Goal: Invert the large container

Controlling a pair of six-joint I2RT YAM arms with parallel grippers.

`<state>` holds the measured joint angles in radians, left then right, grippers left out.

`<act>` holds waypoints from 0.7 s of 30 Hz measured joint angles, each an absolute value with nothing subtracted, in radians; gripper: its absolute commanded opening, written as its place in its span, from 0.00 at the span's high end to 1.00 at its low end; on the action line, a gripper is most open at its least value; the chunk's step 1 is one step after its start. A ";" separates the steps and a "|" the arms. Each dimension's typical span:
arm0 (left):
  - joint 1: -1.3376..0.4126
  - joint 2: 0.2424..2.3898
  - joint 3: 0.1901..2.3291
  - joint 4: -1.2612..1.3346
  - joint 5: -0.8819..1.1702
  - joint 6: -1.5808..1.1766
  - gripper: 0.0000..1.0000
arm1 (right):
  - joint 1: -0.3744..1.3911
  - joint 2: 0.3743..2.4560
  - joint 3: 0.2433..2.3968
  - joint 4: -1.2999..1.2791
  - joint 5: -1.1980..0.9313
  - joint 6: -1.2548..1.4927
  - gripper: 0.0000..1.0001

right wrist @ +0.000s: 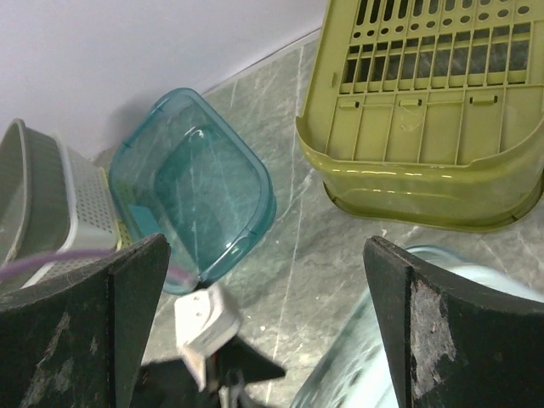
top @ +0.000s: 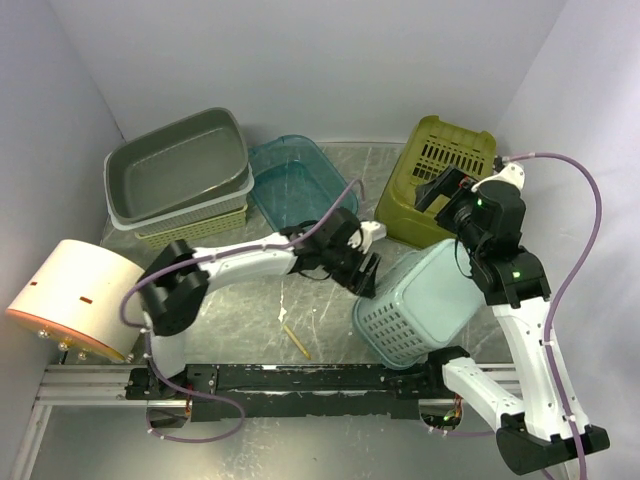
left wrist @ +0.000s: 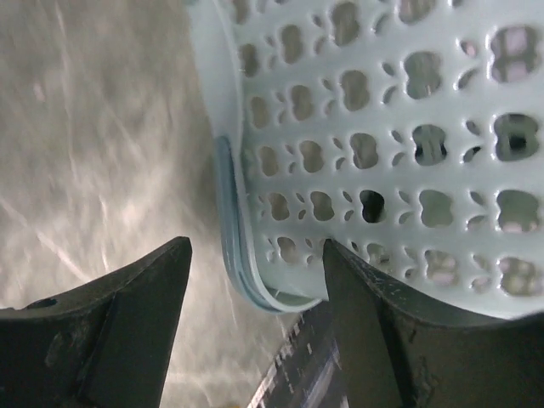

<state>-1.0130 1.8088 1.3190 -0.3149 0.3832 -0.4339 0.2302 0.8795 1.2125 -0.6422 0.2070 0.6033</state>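
Note:
The large container is a pale blue perforated basket. It lies tilted on the table at centre right, its solid base facing up and to the right and its rim low at the left. My left gripper is at that rim, open. In the left wrist view, a corner of the rim sits between the fingertips of the left gripper, with a clear gap to the left finger. My right gripper hovers above the basket's far side. It stands open and empty, with the basket below it.
An olive slatted basket lies upturned at the back right. A teal tub sits behind centre. A grey tub stacked on a yellowish basket is at back left. A cream bin lies at the left edge. A small wooden stick lies near the front rail.

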 measured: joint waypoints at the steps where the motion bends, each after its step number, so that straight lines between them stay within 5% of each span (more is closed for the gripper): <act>1: -1.015 1.862 1.382 -0.315 0.382 -0.421 0.26 | 0.230 0.877 1.214 -0.649 0.210 0.603 0.01; 10: -1.016 2.014 1.589 -0.297 0.359 -0.391 0.24 | 0.230 0.837 1.237 -0.679 0.241 0.594 0.01; 21: -0.963 1.731 1.423 -0.377 0.244 -0.385 0.25 | 0.230 0.886 1.233 -0.678 0.216 0.573 0.01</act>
<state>-0.9634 1.7306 1.4235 -0.3767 0.2443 -0.3855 0.2302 0.8856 1.2327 -0.6785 0.2157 0.5732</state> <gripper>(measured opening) 0.780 0.993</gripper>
